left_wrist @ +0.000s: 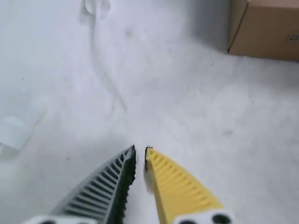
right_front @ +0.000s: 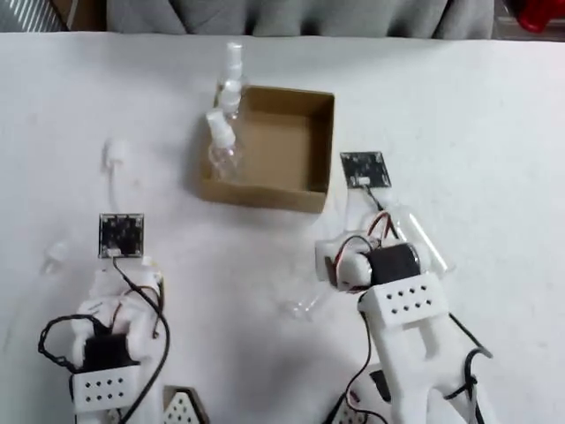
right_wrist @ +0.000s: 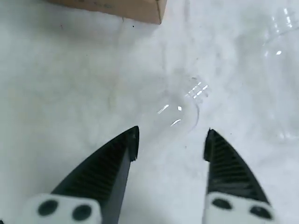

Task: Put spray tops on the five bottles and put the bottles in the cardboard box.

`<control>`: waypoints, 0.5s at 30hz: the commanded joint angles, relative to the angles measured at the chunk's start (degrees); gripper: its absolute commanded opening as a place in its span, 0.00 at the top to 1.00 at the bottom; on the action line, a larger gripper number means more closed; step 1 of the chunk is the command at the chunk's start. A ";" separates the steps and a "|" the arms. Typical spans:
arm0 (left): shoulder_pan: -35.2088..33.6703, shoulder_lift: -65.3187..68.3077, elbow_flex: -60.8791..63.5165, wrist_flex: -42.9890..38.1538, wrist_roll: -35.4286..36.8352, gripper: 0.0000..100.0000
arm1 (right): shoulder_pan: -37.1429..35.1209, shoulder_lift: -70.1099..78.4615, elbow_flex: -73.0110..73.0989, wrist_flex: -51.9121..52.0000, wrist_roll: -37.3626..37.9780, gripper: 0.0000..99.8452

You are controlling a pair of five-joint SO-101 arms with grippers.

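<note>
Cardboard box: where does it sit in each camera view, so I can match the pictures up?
High view: the brown open-topped cardboard box sits centre, in the picture's upper half.
Left wrist view: its corner lies ahead of the left gripper, on the yellow finger's side.
Right wrist view: its bottom edge and corner lie ahead of the open right gripper.
Shared landmark: the white tabletop.

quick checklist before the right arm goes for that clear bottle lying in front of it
1. right gripper open: ok
2. clear bottle lying ahead of it, roughly centred on the gap: ok
3. that bottle without a top as yet: ok
4. left gripper ready to take a spray top: not ok, shut and empty
5. cardboard box with bare floor left: ok
6. capped bottles at the box's edge actually inside it: cannot tell
</note>
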 commanded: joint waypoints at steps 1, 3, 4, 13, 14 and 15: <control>-0.66 -1.01 -0.26 0.44 -0.53 0.95 | -1.01 -0.22 -2.99 0.40 -3.43 0.75; -0.66 -1.01 -0.26 0.44 -0.53 0.95 | -2.24 1.98 -3.08 0.31 -6.95 0.75; -0.66 -1.01 -0.26 0.44 -0.53 0.95 | -3.03 3.91 -3.16 0.31 -9.85 0.75; -0.66 -1.01 -0.26 0.44 -0.53 0.95 | -5.93 24.84 -12.22 -3.12 -23.03 0.74; -0.66 -1.01 -0.26 0.44 -0.53 0.95 | -5.93 27.03 -13.19 -3.12 -24.53 0.74; -0.66 -1.01 -0.26 0.44 -0.53 0.95 | -5.93 28.97 -13.98 -3.30 -25.58 0.74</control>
